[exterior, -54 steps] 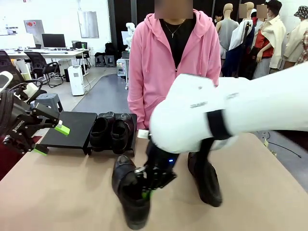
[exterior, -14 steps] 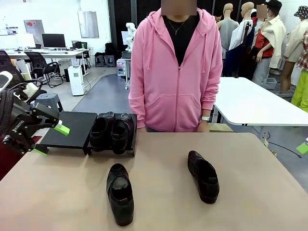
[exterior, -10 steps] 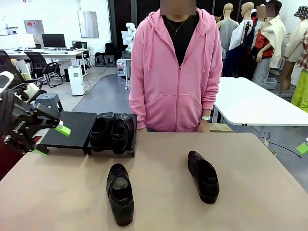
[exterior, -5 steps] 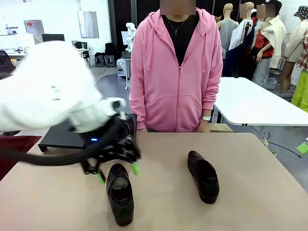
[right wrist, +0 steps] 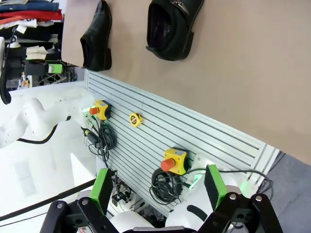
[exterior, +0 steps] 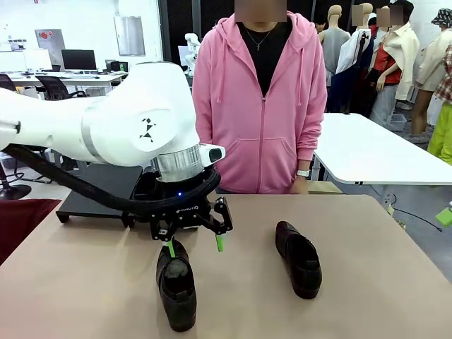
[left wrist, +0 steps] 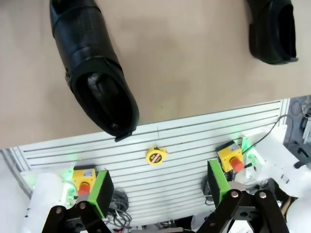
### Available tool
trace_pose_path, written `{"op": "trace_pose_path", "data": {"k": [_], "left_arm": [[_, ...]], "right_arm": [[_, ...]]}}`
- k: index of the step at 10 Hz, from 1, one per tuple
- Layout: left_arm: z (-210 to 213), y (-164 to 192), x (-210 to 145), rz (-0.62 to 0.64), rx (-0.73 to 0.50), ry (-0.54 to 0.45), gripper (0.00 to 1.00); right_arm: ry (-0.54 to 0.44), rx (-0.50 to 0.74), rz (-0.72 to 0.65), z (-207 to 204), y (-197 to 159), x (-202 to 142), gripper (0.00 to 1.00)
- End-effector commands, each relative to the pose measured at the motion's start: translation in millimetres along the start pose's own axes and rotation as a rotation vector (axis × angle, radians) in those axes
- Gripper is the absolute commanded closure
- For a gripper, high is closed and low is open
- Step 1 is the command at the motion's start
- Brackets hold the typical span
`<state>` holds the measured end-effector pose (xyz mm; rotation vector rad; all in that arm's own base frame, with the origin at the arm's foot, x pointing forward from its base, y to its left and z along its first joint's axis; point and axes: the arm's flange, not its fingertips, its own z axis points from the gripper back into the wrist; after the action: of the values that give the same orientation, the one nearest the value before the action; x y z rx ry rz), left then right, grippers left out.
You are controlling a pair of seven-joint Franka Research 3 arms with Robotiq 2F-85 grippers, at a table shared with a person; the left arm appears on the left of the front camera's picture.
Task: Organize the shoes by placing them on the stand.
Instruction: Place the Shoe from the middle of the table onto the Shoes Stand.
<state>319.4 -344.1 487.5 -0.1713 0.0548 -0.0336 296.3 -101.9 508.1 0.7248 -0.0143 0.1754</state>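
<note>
Shoes: the nearer shoe and the other shoe lie well apart on the table, off the stand. Left gripper hangs over the nearer shoe, jaws wide, empty. Glossy leather, likely slippery and fairly stiff; grip across the collar rim.

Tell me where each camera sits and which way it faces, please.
Front: between the arms, facing the person across the table; shows the left arm, its open left gripper near the left shoe, the right shoe apart.
Left wrist: behind that gripper's fingers, looking down at the table's robot-side edge.
Right wrist: behind the open right gripper, looking down at the same edge.
Shared: all three show both shoes.
</note>
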Motion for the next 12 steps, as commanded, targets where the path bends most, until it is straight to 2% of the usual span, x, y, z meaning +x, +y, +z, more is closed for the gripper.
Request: {"op": "trace_pose_path", "data": {"k": [1, 3, 4, 5, 7, 10, 11, 12], "left_arm": [[-0.6, -1.6, 8.4, -0.001, 0.011, -0.004, 0.00], [-38.3, 3.0, 33.0, 0.204, 0.036, -0.028, 0.00], [-58.7, 3.5, 47.2, 0.185, 0.050, 0.029, 0.00], [-79.5, 6.9, 61.2, 0.228, 0.087, 0.034, 0.00], [-114.7, 12.0, 76.8, 0.299, 0.122, -0.013, 0.00], [-138.3, 14.8, 80.2, 0.284, 0.125, -0.003, 0.00], [-137.4, 16.3, 80.5, 0.273, 0.129, -0.022, 0.13], [-135.4, 16.8, 80.4, 0.279, 0.123, -0.017, 0.73]], "right_arm": [[0.014, -0.003, -0.017, 4.8, 0.9, -0.7, 0.00], [0.014, -0.003, -0.017, 4.8, 0.9, -0.7, 0.00], [0.014, -0.003, -0.017, 4.8, 0.9, -0.7, 0.00], [0.014, -0.003, -0.017, 4.8, 0.9, -0.7, 0.00], [0.014, -0.003, -0.017, 4.8, 0.9, -0.7, 0.00], [0.014, -0.003, -0.017, 4.8, 0.9, -0.7, 0.00], [0.014, -0.003, -0.017, 4.8, 0.9, -0.7, 0.00], [0.014, -0.003, -0.017, 4.8, 0.9, -0.7, 0.00]]}}
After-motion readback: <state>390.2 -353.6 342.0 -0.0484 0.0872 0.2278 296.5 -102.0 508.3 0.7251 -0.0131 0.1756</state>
